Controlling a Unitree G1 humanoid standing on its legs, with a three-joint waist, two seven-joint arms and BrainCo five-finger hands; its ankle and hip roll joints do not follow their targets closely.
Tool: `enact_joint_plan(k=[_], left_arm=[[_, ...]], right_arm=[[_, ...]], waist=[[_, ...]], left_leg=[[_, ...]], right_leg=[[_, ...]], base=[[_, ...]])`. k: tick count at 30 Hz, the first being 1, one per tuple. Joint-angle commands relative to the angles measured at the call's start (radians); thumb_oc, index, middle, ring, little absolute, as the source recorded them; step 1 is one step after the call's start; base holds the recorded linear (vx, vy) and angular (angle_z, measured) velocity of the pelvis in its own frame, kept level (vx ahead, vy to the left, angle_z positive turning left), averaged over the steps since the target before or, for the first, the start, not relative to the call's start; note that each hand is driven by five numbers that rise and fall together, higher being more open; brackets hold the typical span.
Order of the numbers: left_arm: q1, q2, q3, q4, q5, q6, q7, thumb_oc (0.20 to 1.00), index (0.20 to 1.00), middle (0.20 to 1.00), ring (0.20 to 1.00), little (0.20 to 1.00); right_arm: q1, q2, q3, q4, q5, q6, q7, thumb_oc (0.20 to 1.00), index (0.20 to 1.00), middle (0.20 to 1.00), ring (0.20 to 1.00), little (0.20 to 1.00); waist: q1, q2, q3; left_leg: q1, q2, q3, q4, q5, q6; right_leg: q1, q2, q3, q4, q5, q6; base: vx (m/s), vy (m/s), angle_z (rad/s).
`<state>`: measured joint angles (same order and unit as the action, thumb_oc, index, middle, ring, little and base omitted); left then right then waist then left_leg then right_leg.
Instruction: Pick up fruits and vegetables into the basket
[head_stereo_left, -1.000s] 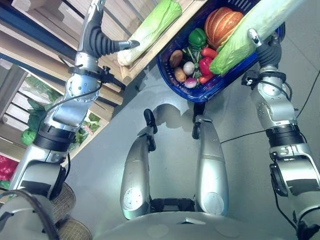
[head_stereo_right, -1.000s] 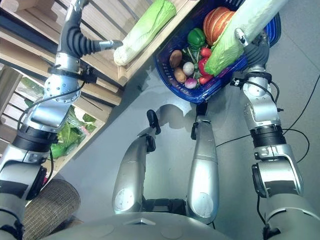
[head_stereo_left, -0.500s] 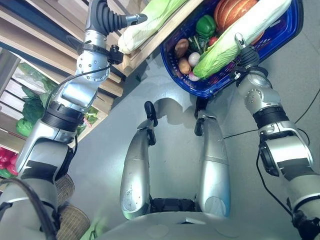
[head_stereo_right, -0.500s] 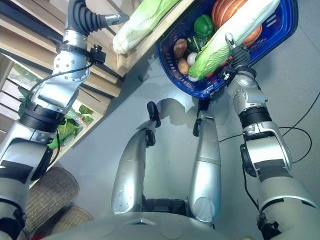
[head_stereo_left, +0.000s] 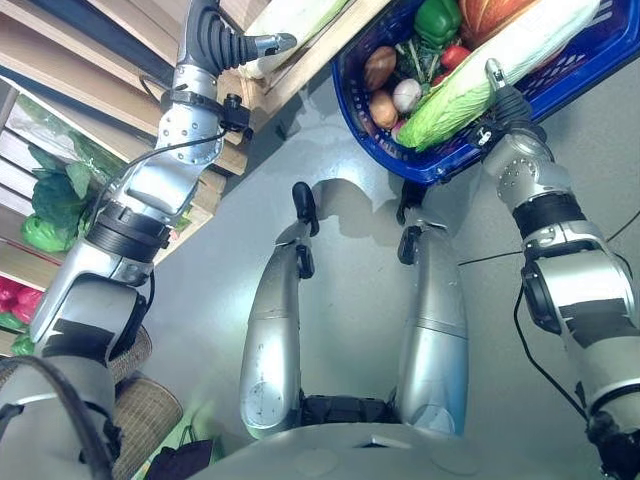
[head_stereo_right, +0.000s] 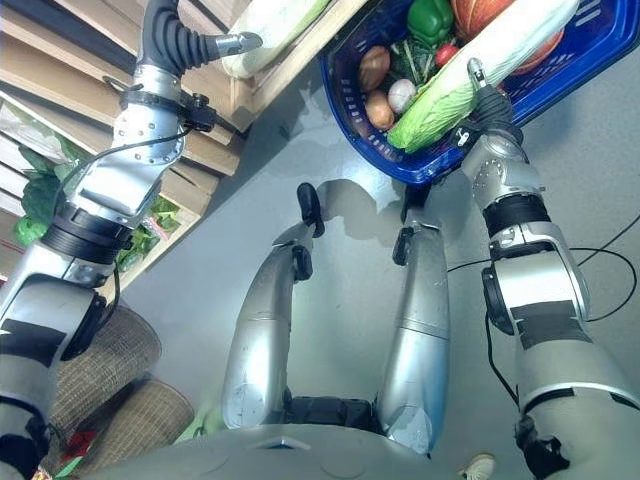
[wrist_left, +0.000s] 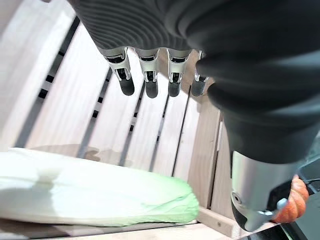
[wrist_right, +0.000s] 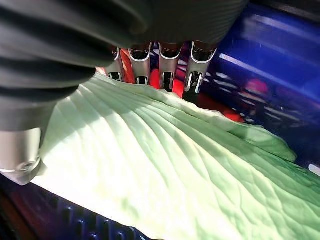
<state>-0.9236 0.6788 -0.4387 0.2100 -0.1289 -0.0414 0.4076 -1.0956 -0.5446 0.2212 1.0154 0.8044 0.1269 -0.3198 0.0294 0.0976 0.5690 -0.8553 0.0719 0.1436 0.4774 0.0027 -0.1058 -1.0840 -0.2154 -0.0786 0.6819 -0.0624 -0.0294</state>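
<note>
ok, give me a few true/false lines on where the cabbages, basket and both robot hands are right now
1. The right robot hand is curled round a napa cabbage over the blue basket. True.
2. The left robot hand grips the second cabbage. False: its fingers reach out beside it, apart from it.
3. The second cabbage lies on a wooden slatted shelf. True.
4. The basket holds nothing else. False: a green pepper, a pumpkin and an onion lie in it.
5. The basket sits on the shelf. False: it is over the grey floor, beside the shelf.
</note>
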Motion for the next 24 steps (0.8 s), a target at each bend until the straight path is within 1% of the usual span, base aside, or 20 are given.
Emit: enact_joint_plan(k=[1,4,5,8,12,14,17,21,24], left_arm=[[0.009,-0.019,0.060,-0.038,-0.027,-0.042,0.028,1.000,1.000,1.000,1.000,1.000],[0.009,-0.015,0.062,-0.035,-0.028,-0.047,0.024,1.000,1.000,1.000,1.000,1.000],[0.005,-0.012,0.064,-0.036,-0.024,-0.045,0.022,1.000,1.000,1.000,1.000,1.000],[-0.008,-0.003,0.058,-0.037,-0.015,-0.033,0.027,1.000,1.000,1.000,1.000,1.000],[-0.014,0.003,0.057,-0.036,-0.008,-0.022,0.034,1.000,1.000,1.000,1.000,1.000],[-0.015,0.007,0.057,-0.032,-0.002,-0.018,0.040,1.000,1.000,1.000,1.000,1.000],[-0.013,0.006,0.057,-0.027,0.010,-0.002,0.056,1.000,1.000,1.000,1.000,1.000],[-0.001,0.000,0.064,-0.027,0.024,0.028,0.071,1.000,1.000,1.000,1.000,1.000],[0.026,-0.008,0.085,-0.030,0.050,0.064,0.087,1.000,1.000,1.000,1.000,1.000]], right_arm=[[-0.004,-0.090,0.071,0.023,0.008,0.020,-0.015,0.200,0.200,0.200,0.200,0.200],[-0.013,-0.093,0.075,0.045,0.021,0.041,-0.014,0.200,0.200,0.200,0.200,0.200],[-0.021,-0.095,0.076,0.061,0.040,0.056,-0.015,1.000,1.000,1.000,1.000,1.000],[-0.018,-0.100,0.092,0.061,0.015,0.040,-0.011,1.000,1.000,1.000,1.000,1.000],[-0.008,-0.102,0.109,0.013,-0.035,0.008,-0.056,1.000,1.000,1.000,1.000,1.000],[0.009,-0.104,0.120,-0.041,-0.103,-0.003,-0.121,1.000,1.000,1.000,1.000,1.000],[0.044,-0.112,0.125,-0.132,-0.186,0.006,-0.201,1.000,1.000,1.000,1.000,1.000],[0.117,-0.111,0.102,-0.236,-0.283,-0.002,-0.239,1.000,1.000,1.000,1.000,1.000],[0.207,-0.114,0.078,-0.384,-0.372,-0.026,-0.246,1.000,1.000,1.000,1.000,1.000]], waist=[[-0.015,0.148,-0.049],[-0.011,0.148,-0.049],[-0.008,0.146,-0.049],[-0.008,0.138,-0.049],[-0.012,0.129,-0.049],[-0.019,0.120,-0.049],[-0.034,0.111,-0.049],[-0.055,0.100,-0.049],[-0.082,0.091,-0.049]], left_leg=[[-0.062,-0.042,0.001,0.013,-0.066,0.056],[-0.072,-0.042,-0.003,0.018,-0.066,0.057],[-0.078,-0.043,-0.006,0.019,-0.066,0.058],[-0.091,-0.044,-0.012,0.029,-0.068,0.062],[-0.094,-0.042,-0.011,0.029,-0.068,0.063],[-0.097,-0.039,-0.010,0.033,-0.069,0.063],[-0.096,-0.036,-0.006,0.035,-0.070,0.062],[-0.083,-0.032,0.002,0.025,-0.069,0.060],[-0.059,-0.026,0.014,0.012,-0.068,0.057]], right_leg=[[0.011,0.063,-0.028,0.058,-0.148,0.054],[0.002,0.062,-0.027,0.063,-0.146,0.055],[-0.002,0.064,-0.028,0.061,-0.144,0.055],[-0.010,0.071,-0.028,0.065,-0.142,0.053],[-0.006,0.075,-0.031,0.055,-0.135,0.054],[-0.006,0.078,-0.031,0.052,-0.131,0.054],[-0.005,0.083,-0.029,0.050,-0.129,0.056],[0.006,0.093,-0.023,0.037,-0.126,0.058],[0.024,0.103,-0.015,0.023,-0.126,0.060]], base=[[0.00,0.000,0.00],[0.00,-0.022,0.02],[0.00,-0.045,0.02],[0.01,-0.052,0.02],[0.00,-0.009,0.00],[0.00,0.000,0.00],[0.00,0.014,-0.04],[0.00,0.034,-0.01],[0.01,0.081,-0.07]])
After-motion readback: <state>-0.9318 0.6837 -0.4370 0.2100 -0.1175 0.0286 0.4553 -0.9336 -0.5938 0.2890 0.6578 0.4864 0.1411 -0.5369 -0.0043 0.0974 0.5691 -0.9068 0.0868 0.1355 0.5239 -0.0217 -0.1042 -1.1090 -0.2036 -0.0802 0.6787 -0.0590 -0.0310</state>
